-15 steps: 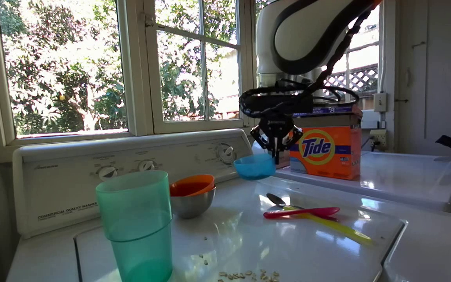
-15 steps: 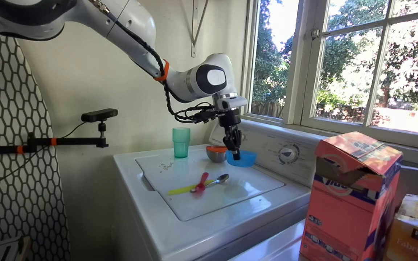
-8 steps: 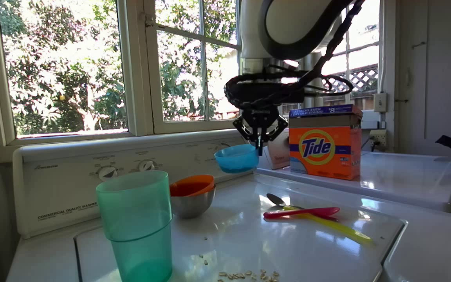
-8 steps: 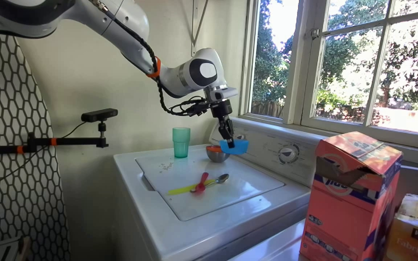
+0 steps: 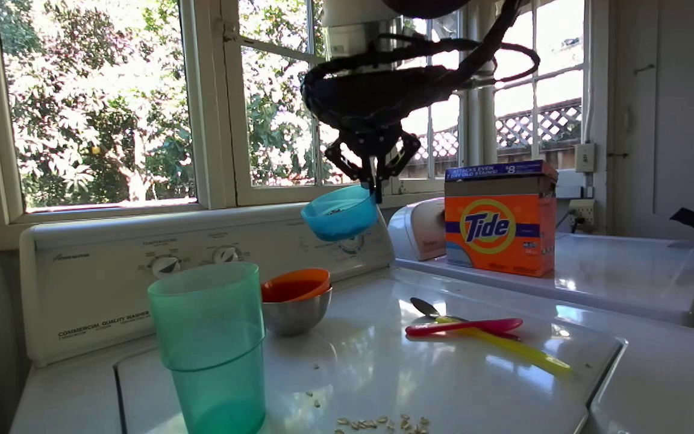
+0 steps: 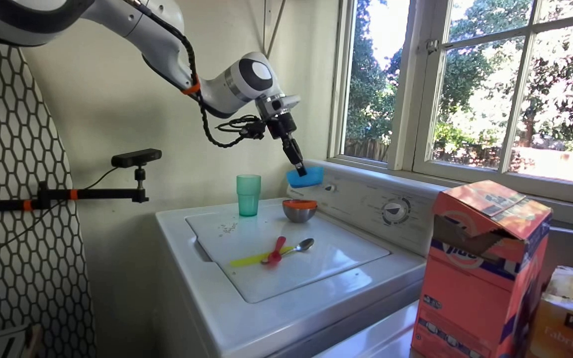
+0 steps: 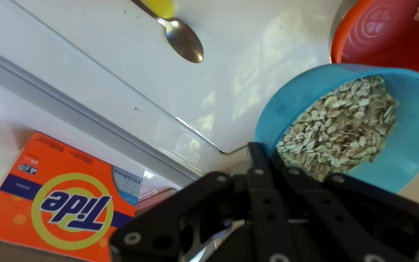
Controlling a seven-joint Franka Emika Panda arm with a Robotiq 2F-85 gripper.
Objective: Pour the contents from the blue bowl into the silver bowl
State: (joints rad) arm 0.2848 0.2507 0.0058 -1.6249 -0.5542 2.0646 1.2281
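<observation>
Up in the air over the tabletop (image 5: 359,377), the blue bowl (image 5: 340,225) hangs kinda tilted, with a good pile of pale flakes (image 7: 340,127) inside. The jaws are pinched almost together, gripping its rim. Lower down, the silver bowl (image 5: 296,316) sits on the tabletop with an orange bowl (image 7: 387,47) tilted inside it and a few flakes in there. Teal tumbler (image 5: 211,349) stands upright near that, and a metal spoon (image 7: 184,42), red spoon (image 5: 461,327) and yellow utensil (image 5: 525,349) lie crossed farther off.
</observation>
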